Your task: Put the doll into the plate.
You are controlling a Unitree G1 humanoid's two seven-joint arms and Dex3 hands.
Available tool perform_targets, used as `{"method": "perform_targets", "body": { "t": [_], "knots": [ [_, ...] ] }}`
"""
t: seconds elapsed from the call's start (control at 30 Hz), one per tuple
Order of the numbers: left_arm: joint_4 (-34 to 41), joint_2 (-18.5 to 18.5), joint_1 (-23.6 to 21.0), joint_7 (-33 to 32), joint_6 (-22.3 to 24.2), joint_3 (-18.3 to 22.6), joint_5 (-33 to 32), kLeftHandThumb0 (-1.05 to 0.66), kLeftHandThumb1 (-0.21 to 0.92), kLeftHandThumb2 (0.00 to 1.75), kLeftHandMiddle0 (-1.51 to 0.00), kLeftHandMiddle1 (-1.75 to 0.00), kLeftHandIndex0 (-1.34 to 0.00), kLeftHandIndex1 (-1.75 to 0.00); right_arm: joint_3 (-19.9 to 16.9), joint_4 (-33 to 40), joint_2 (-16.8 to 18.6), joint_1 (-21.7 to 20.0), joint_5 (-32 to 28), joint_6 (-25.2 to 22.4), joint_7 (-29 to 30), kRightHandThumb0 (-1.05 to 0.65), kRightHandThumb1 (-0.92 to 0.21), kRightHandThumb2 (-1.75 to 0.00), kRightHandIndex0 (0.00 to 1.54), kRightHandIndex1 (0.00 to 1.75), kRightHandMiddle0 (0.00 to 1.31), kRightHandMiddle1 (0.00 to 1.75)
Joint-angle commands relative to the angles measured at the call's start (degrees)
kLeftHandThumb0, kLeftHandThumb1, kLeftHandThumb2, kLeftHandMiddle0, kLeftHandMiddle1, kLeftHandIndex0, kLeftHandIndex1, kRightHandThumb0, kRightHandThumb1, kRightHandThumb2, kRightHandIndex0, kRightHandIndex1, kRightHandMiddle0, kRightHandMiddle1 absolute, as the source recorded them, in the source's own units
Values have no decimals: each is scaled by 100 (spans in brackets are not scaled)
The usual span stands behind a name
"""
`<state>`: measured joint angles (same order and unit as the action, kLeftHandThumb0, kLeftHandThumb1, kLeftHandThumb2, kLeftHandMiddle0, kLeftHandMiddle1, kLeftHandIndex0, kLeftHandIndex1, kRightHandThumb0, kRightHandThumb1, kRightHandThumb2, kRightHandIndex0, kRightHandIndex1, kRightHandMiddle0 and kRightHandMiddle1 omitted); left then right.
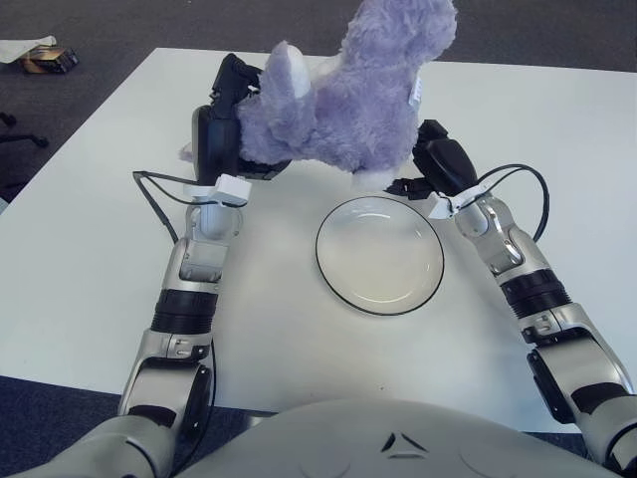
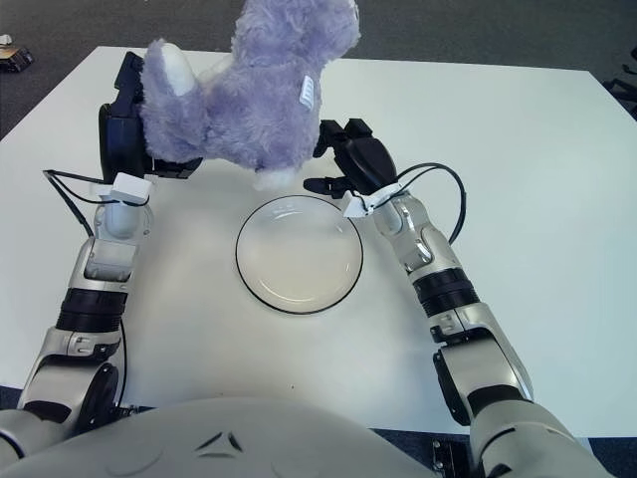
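Note:
A fluffy purple doll with white paws hangs above the table, beyond the far rim of the plate. My left hand is shut on the doll's rear end, on its left side. The white plate with a dark rim lies empty on the table in front of the doll. My right hand hovers just past the plate's far right rim, beside the doll's lower white paw, with its fingers spread and holding nothing.
The white table stretches wide on both sides. A black cable loops out from my left wrist and another cable arcs by my right forearm. Small items lie on the dark floor at far left.

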<state>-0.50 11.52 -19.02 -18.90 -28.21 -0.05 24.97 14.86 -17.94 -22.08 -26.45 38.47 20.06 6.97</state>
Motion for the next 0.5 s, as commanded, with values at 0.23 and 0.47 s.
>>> {"method": "perform_targets", "body": {
  "t": [0.23, 0.47],
  "knots": [
    [66, 85, 34, -35, -218, 65, 100, 0, -6, 175, -89, -174, -67, -175, -139, -53, -87, -196, -95, -127, 29, -35, -92, -52, 4, 142, 19, 175],
    [24, 136, 53, -74, -273, 44, 260, 0, -6, 175, -89, -174, -67, -175, -236, -84, -122, -339, -153, -243, 10, -35, -92, -52, 4, 148, 19, 175]
  ]
}}
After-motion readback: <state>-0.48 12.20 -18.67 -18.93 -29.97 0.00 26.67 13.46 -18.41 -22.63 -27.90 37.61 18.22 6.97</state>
